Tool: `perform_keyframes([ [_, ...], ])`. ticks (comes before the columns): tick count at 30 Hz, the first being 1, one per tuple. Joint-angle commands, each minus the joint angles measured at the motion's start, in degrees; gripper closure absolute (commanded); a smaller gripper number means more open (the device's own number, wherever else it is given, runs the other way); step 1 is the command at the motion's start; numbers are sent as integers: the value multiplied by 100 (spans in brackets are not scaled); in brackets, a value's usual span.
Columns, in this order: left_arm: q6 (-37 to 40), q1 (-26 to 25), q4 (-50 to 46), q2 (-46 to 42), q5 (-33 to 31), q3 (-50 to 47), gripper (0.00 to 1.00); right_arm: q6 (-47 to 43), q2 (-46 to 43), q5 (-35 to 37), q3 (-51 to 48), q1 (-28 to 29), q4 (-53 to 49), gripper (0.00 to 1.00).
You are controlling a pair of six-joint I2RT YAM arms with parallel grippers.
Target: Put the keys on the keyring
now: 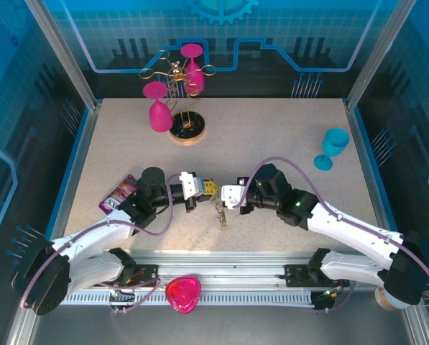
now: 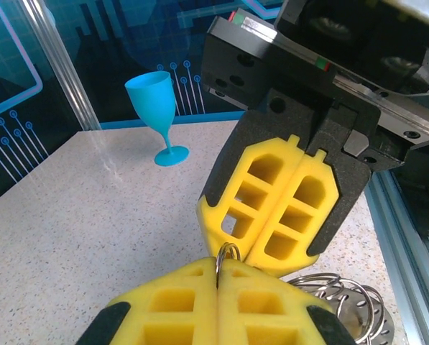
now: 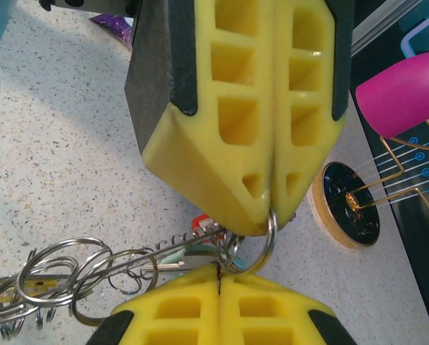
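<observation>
**Top view.** Nearest the camera, a pink-red heart-shaped thing [image 1: 183,293] lies on the rail between the two arm bases. Beyond it the arms reach inward and meet tip to tip near the middle of the table [image 1: 286,129]. The left gripper [image 1: 210,189] and the right gripper [image 1: 223,198] are both pressed together. The keys [image 1: 220,213] dangle just below the meeting point, close over the tabletop. A purple packet [image 1: 117,194] lies by the left arm. A blue goblet [image 1: 334,147] stands upright at the far right; what it holds cannot be told. Two pink goblets [image 1: 159,109] hang upside down on a gold wire stand whose round base [image 1: 187,132] sits at the far centre.

**Left wrist view.** Closest are the left gripper's [image 2: 216,272] own yellow pads, squeezed shut. A small silver ring [image 2: 228,246] pokes out of their seam. The right gripper [image 2: 251,241] faces it from above, pads also together, its tip touching that ring. A bunch of wire rings [image 2: 340,298] hangs in the air at lower right. The blue goblet [image 2: 157,100] stands well behind.

**Right wrist view.** The right gripper [image 3: 219,280] is foremost, pads pressed together with the silver ring [image 3: 272,237] entering their seam. The left gripper [image 3: 270,198] pinches the same ring from above. The keys [image 3: 172,255], one teal-headed and one red, hang from it towards the left with the bunch of wire rings [image 3: 52,284]. The stand base [image 3: 347,208] lies to the right.
</observation>
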Motion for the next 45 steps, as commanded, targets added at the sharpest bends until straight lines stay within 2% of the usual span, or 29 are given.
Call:
perform_keyframes([
  [1, -108, 19, 533, 9, -162, -14, 100, 202, 75, -197, -75, 162, 178, 94],
  [4, -113, 21, 529, 12, -145, -25, 100, 421, 35, -216, -110, 137, 332, 83],
  [6, -91, 27, 465, -1, -111, -23, 100, 619, -78, -261, -164, 8, 404, 80],
  [13, -71, 19, 409, 4, 12, -43, 100, 1377, -435, -1151, -345, -650, 610, 76],
  [20, -77, 19, 403, 9, 65, -34, 100, 1751, -261, -1806, -319, -753, 805, 76],
  [24, -99, 19, 429, 18, 100, -34, 100, 1827, -114, -1910, -282, -775, 887, 76],
  [34, -151, 19, 523, 65, 187, -25, 100, 2107, 212, -2004, -254, -863, 1329, 80],
  [36, -161, 19, 534, 70, 180, -23, 100, 2203, 243, -2080, -287, -898, 1505, 86],
  [39, -147, 27, 522, 65, 166, -23, 100, 2220, 238, -2171, -285, -978, 1499, 100],
  [43, -71, 66, 352, 44, -31, -17, 100, 1987, 155, -2049, -140, -1026, 984, 100],
  [45, 91, 70, 18, -3, -131, 24, 87, 1680, 168, -1918, 134, -1026, 319, 100],
])
